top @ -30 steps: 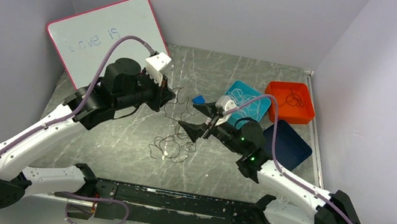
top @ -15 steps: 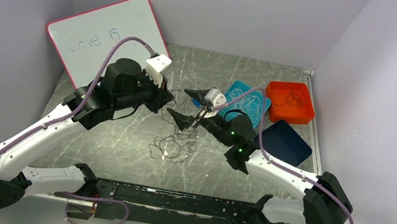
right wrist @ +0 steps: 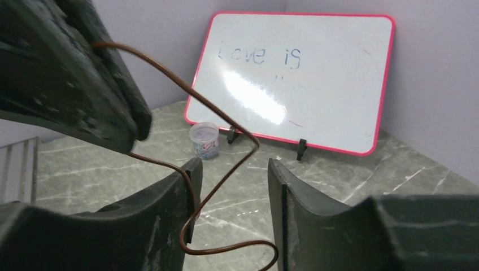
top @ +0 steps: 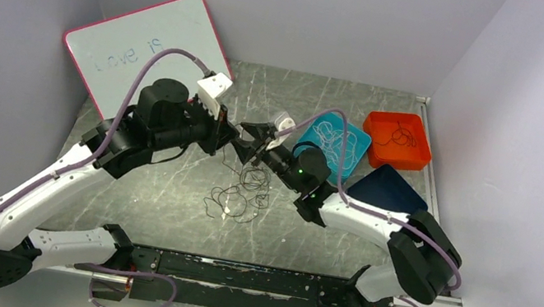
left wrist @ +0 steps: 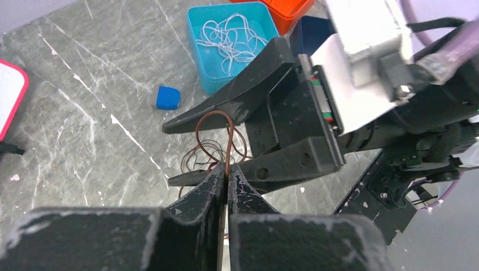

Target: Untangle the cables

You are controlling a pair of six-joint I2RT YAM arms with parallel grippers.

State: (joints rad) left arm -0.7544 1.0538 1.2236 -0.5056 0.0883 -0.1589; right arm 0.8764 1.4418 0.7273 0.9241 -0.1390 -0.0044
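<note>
Your left claw (left wrist: 227,172) is clenched on one brown cable (left wrist: 227,144), holding it up from the tangle (top: 238,198) on the table (top: 164,177) so that it stands apart from the rest. Your right claw (right wrist: 234,169) is released, with its jaws either side of that same cable, evidently placed to take a second hold.

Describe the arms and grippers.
The left arm and right arm have white links, black joints and a lilac hose alongside. Each wrist carries a white block. The left gripper and right gripper have black, tapered, scuffed fingers. A green light glows on the right arm.
</note>
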